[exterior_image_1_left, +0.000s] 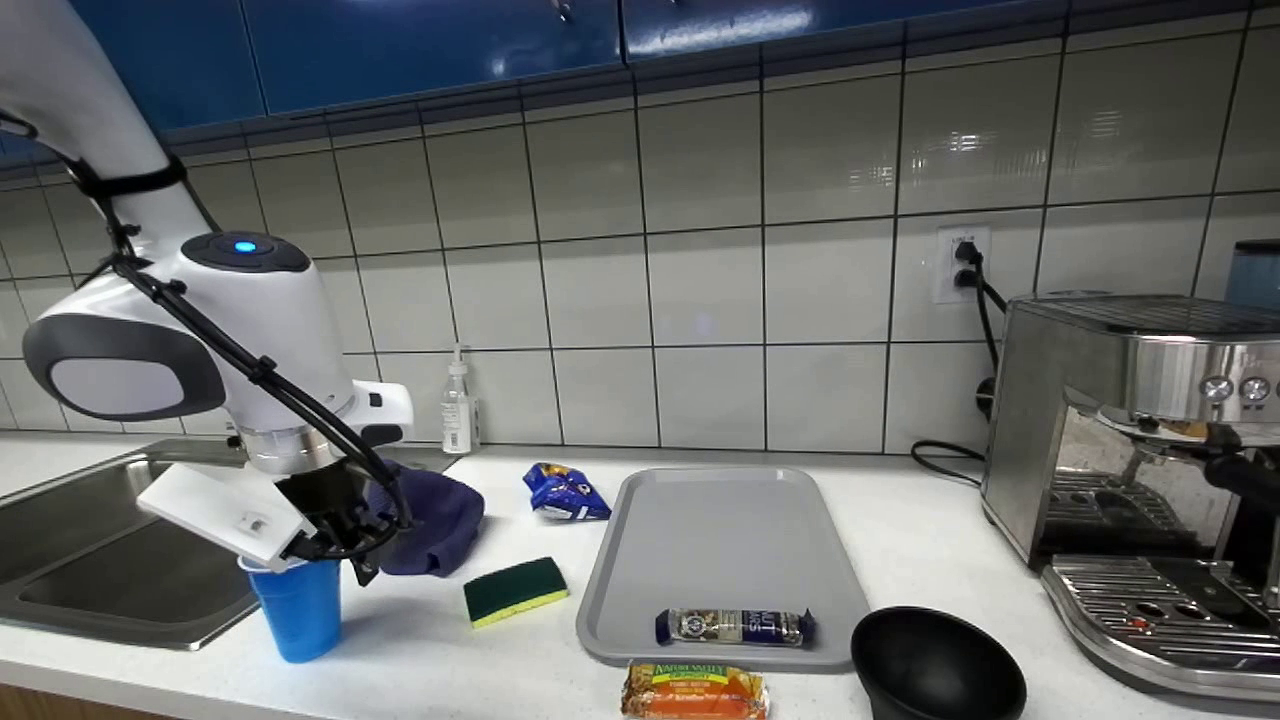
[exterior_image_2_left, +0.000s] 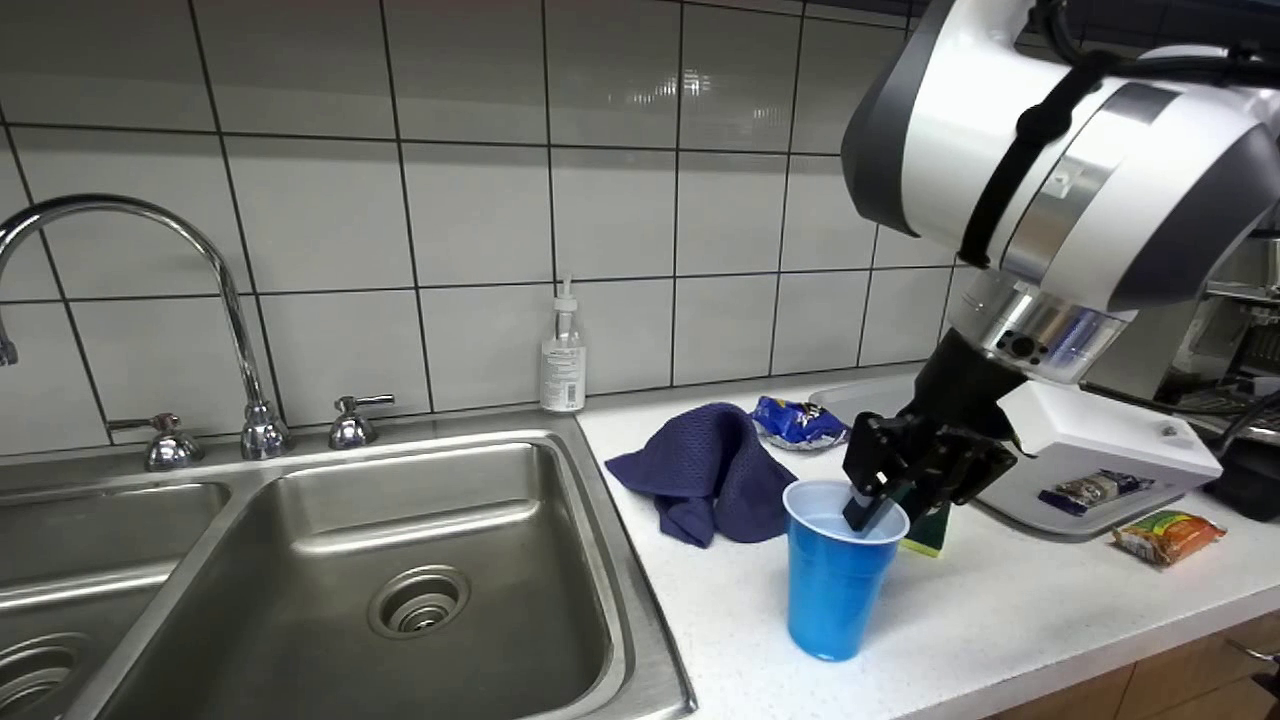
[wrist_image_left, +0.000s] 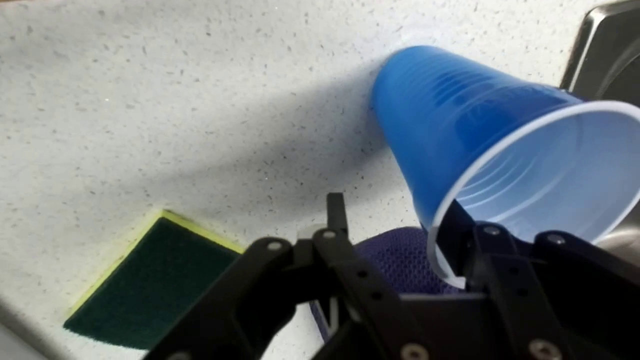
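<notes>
One blue cup (exterior_image_2_left: 838, 595) stands on the surface (exterior_image_2_left: 720, 625) beside the sink (exterior_image_2_left: 637, 600) in both exterior views; in the wrist view, the spread pincer (wrist_image_left: 395, 212) straddles its rim, the reach seemingly done, the grip not yet made.

Blue cup (exterior_image_2_left: 835, 595), white-rimmed, pale inside; stands upright on counter (exterior_image_2_left: 985, 610), beside sink (exterior_image_2_left: 613, 560).

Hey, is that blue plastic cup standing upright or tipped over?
Upright: in both exterior views the blue plastic cup stands on its base on the white countertop, its mouth facing up.
</notes>
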